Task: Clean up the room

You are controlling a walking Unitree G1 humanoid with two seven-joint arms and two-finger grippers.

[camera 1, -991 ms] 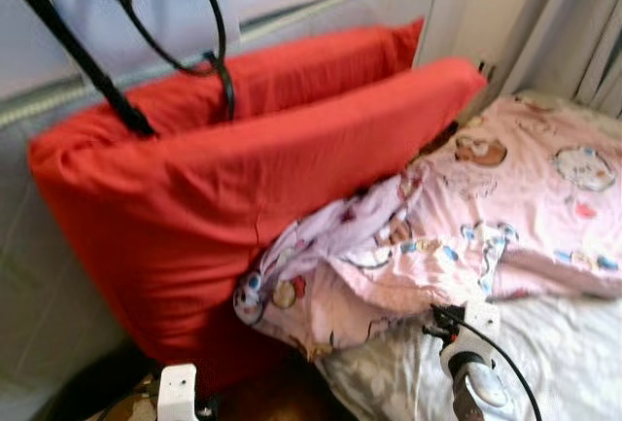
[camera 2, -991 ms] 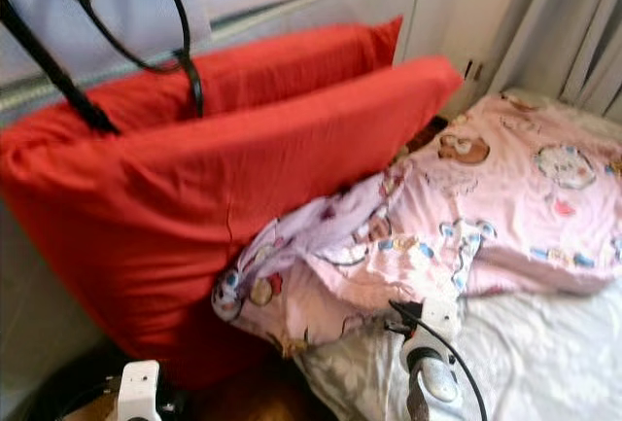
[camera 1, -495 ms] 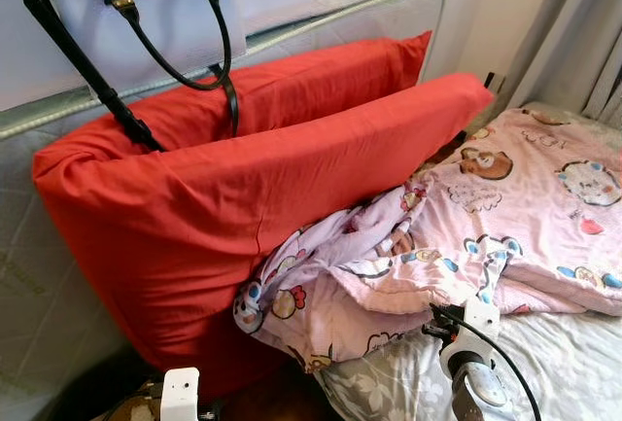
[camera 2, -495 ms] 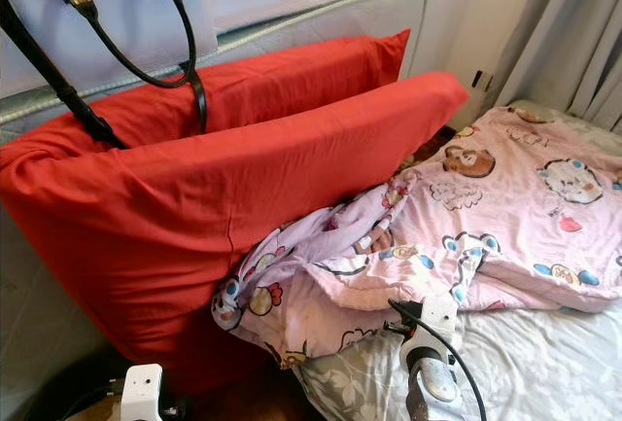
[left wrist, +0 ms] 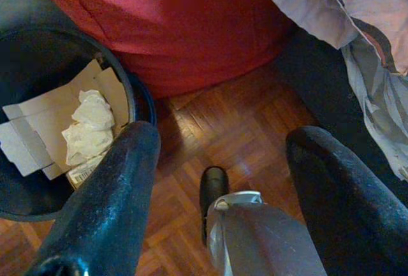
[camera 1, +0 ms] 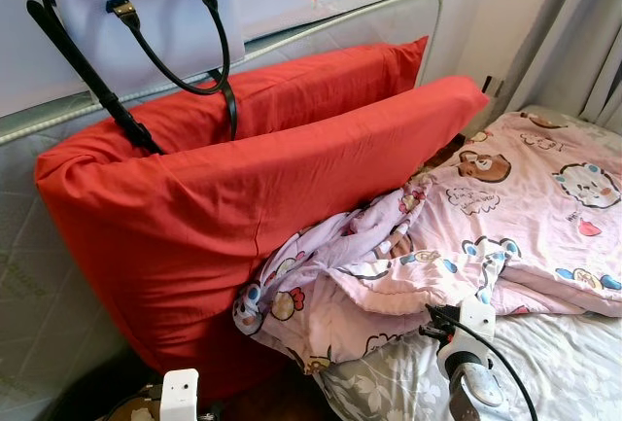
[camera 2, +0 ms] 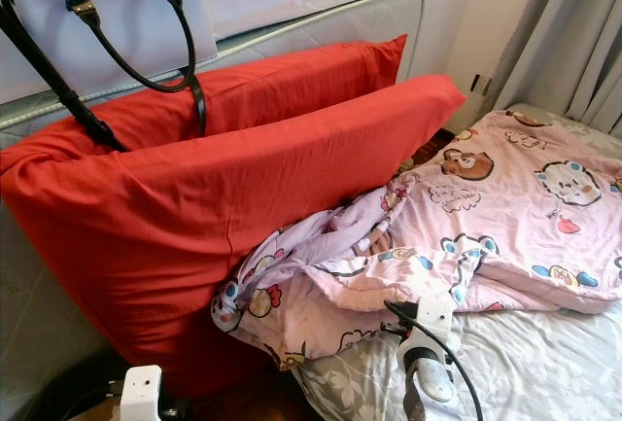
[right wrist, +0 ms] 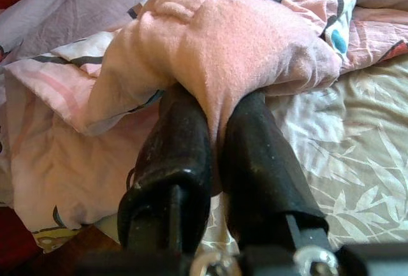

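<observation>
R gripper point(right wrist: 213, 142) is clamped on a fold of the pink cartoon-print quilt point(camera 1: 505, 217), fingers pinching the fleecy underside at the quilt's edge, over the grey leaf-print bedsheet point(camera 1: 564, 363). Quilt lies rumpled at 3 o'clock of the front half of the folded red cushion point(camera 1: 243, 217); the other half stands behind it at 12, w/ a lavender handbag point(camera 1: 146, 13) on top against the headboard point(camera 1: 340, 27). L gripper point(left wrist: 217, 180) hangs low, fingers spread wide, nothing btwn them, above parquet floor point(left wrist: 223, 136) beside a black bin point(left wrist: 131, 94) holding cardboard and crumpled paper point(left wrist: 86, 129).
</observation>
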